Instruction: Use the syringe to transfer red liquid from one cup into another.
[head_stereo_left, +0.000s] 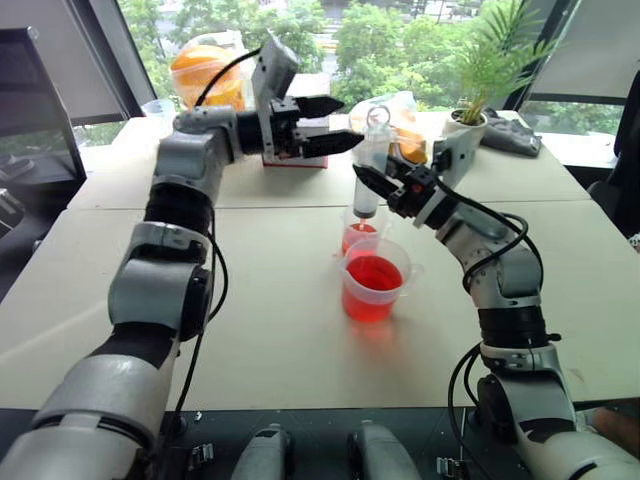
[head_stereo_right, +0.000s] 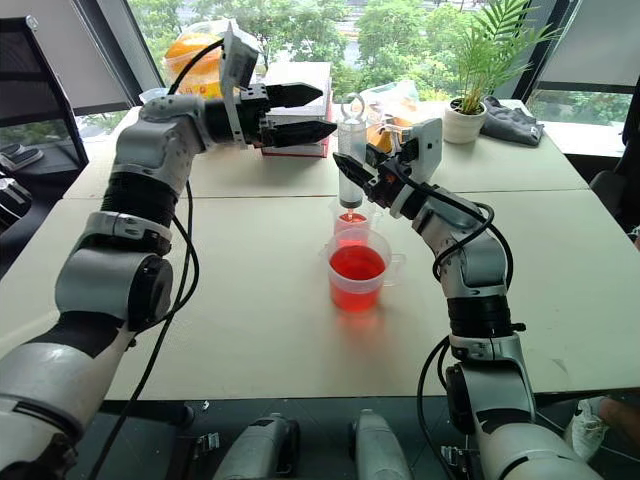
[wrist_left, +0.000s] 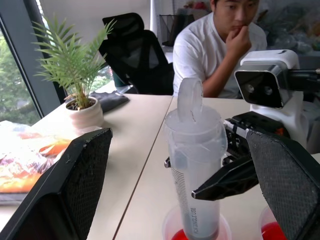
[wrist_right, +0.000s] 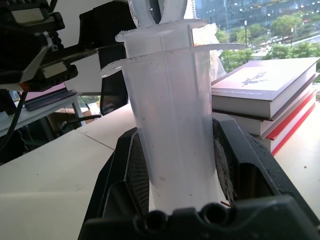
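Note:
The syringe (head_stereo_left: 370, 165) stands upright with its tip down in the smaller clear cup (head_stereo_left: 358, 236), which holds a little red liquid. Its plunger ring sits close to the top of the barrel. My right gripper (head_stereo_left: 368, 188) is shut on the barrel, whose sides its pads (wrist_right: 226, 165) press. Just in front stands the larger cup (head_stereo_left: 372, 286), about half full of red liquid (head_stereo_left: 373, 272). My left gripper (head_stereo_left: 328, 124) is open, level with the syringe's top and a little to its left, touching nothing. In the left wrist view its fingers (wrist_left: 75, 190) flank the syringe (wrist_left: 195, 165) from a distance.
A stack of books (wrist_right: 265, 95) lies behind the left gripper. At the back of the table are a potted plant (head_stereo_left: 470, 120), orange bags (head_stereo_left: 205, 70) and a grey cloth (head_stereo_left: 510, 135). A person (wrist_left: 215, 45) sits at the table's right side. A chair (head_stereo_left: 30, 110) stands at the left.

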